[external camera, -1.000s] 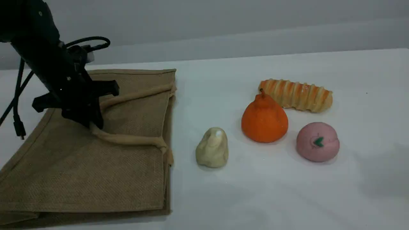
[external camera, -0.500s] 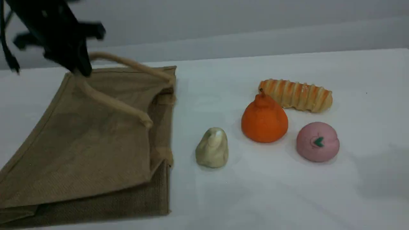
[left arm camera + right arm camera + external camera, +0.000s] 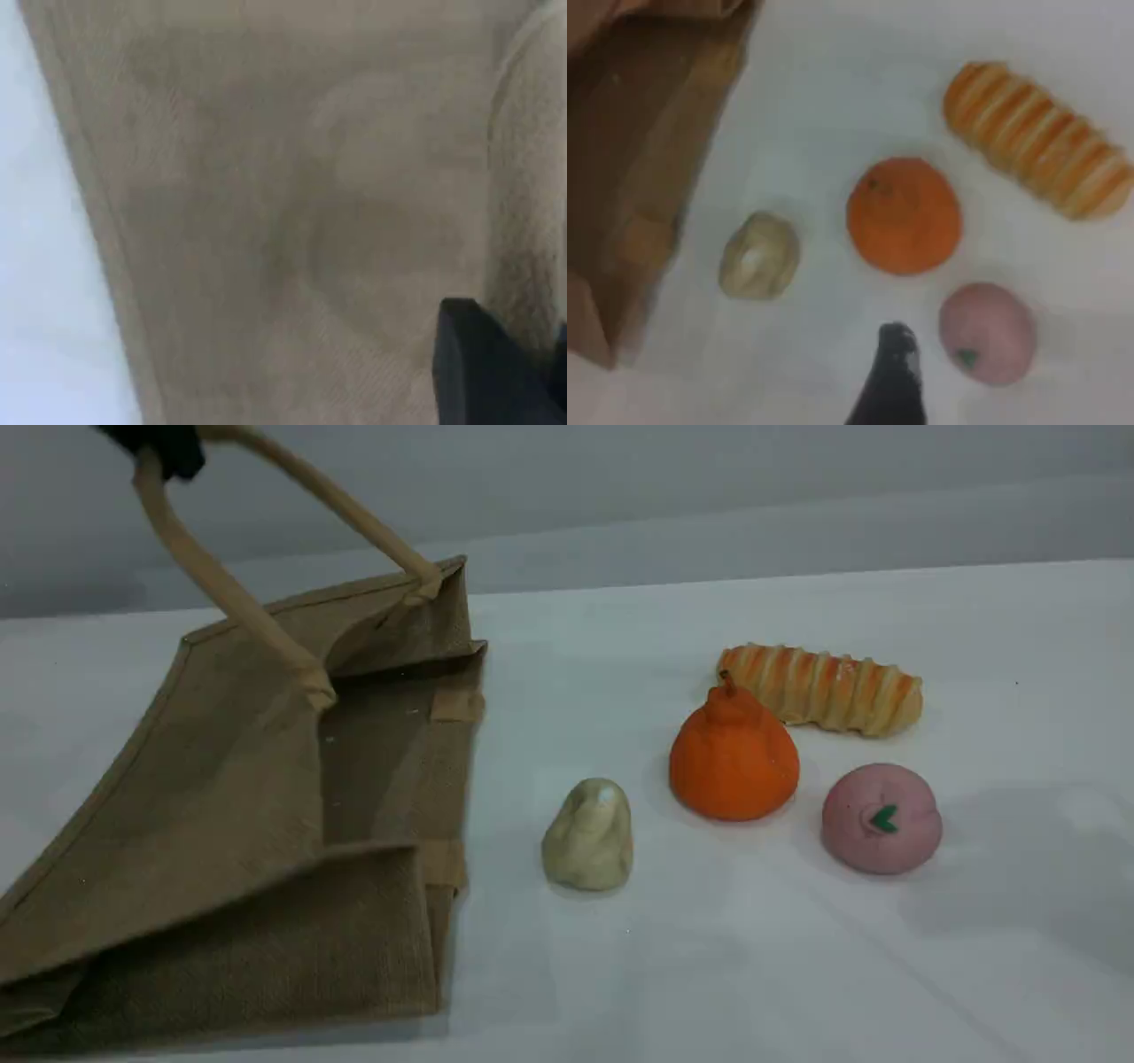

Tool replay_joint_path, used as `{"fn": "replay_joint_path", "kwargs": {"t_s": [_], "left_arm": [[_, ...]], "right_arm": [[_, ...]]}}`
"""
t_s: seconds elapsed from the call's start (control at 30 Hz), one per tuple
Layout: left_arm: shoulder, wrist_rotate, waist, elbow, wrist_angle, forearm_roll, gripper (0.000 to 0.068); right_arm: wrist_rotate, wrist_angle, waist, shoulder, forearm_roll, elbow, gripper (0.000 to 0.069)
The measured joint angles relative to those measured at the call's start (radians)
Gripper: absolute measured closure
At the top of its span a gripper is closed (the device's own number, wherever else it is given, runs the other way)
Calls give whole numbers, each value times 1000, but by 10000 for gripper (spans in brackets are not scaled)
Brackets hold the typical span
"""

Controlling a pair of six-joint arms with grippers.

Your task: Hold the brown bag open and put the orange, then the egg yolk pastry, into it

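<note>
The brown bag (image 3: 221, 841) lies at the left with its mouth gaping toward the right. Its upper side is pulled up by one rope handle (image 3: 230, 593). My left gripper (image 3: 164, 450) is shut on that handle at the top left corner of the scene view. In the left wrist view, a dark fingertip (image 3: 478, 372) sits against the bag's cloth. The orange (image 3: 733, 757) stands on the table right of the bag. The egg yolk pastry (image 3: 589, 837) is between them, nearer the front. My right arm hangs above both, and its one visible fingertip (image 3: 893, 367) holds nothing.
A long orange-striped twisted bread (image 3: 819, 689) lies just behind the orange. A pink round bun with a green mark (image 3: 880, 817) sits to the orange's right front. The white table (image 3: 709, 974) runs on to the right and front.
My left gripper has risen to the top edge of the scene view with the handle in it, lifting the bag's upper side and opening its mouth. The food has not moved.
</note>
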Motion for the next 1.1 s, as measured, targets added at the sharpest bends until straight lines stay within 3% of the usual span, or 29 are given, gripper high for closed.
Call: {"fn": "replay_joint_path", "kwargs": {"t_s": [0.3, 0.43, 0.73, 1.1], "left_arm": [[0, 122, 1, -173, 0, -165, 598], [0, 225, 1, -221, -4, -247, 598], [1, 391, 1, -223, -3, -265, 598], [1, 557, 1, -223, -4, -401, 598]], "right_arm": [[-97, -29, 0, 150, 78, 0, 122], [-107, -32, 20, 192, 80, 0, 122], [-124, -85, 115, 255, 78, 0, 122], [-124, -167, 160, 391, 84, 0, 122]]}}
